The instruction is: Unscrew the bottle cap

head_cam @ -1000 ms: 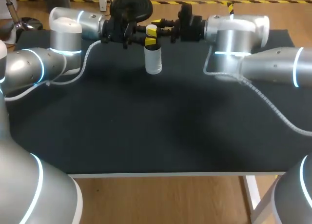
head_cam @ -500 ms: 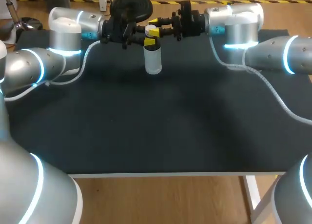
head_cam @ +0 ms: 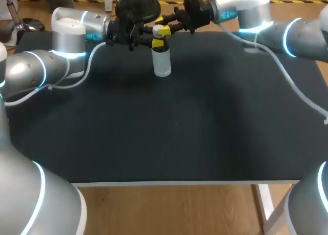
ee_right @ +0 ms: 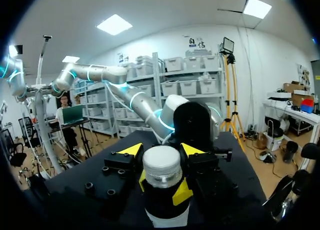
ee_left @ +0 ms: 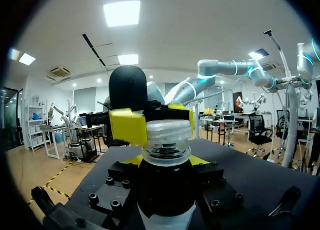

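So the bottle is standing upright on the black bench, way at the far side, roughly in the middle. It has a dark body, a white label and a clear cap.

Both arms come in low from either side and meet right over it. The left tool is clamped on the bottle just under the cap, with a yellow tip pressed on each side. The right tool sits a bit higher and is closed on the cap itself. From the left wrist camera you can see one of its yellow tips flat against the cap's side and the other tucked round the back.

The cap looks like it's still sitting on the neck. Can't tell how loose it is.
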Controlling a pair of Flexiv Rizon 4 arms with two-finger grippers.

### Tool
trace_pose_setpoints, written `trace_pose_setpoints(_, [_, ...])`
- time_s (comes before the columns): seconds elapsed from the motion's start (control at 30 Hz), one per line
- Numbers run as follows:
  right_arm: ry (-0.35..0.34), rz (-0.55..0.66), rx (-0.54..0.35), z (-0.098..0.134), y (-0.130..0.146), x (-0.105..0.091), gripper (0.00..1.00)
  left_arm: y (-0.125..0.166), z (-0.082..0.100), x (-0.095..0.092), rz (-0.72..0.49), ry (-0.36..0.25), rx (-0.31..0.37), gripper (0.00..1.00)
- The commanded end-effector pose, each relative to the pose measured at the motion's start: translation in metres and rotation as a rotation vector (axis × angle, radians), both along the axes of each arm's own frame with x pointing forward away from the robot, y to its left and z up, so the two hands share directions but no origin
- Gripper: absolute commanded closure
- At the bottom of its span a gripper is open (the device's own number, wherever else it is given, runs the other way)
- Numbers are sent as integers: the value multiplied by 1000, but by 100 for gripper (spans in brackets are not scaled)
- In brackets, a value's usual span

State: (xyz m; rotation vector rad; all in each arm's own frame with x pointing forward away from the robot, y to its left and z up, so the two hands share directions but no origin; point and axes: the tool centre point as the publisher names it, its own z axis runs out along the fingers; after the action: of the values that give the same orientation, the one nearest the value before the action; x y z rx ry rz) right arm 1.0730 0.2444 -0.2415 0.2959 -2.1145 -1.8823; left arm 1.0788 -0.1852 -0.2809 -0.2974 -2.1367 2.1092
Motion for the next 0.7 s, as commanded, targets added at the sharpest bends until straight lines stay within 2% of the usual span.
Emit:
trace_pose_setpoints(0.03, [65, 598, 74, -3, -2, -2, 100, -2, -1, 9, -6, 2, 0, 100])
trace_pose_setpoints(0.17, [67, 651, 79, 2, -4, -5, 100, -2, -1, 9, -6, 2, 0, 100])
trace_pose_setpoints(0.27, [56, 634, 86, 8, -7, -3, 100, -2, -1, 9, -6, 2, 0, 100])
trace_pose_setpoints(0.43, [-1, 544, 93, 27, -20, 2, 100, -2, -1, 9, -6, 2, 0, 100])
trace_pose_setpoints(0.7, [-54, 348, 91, 48, -68, 5, 100, -2, -1, 9, -6, 2, 0, 100])
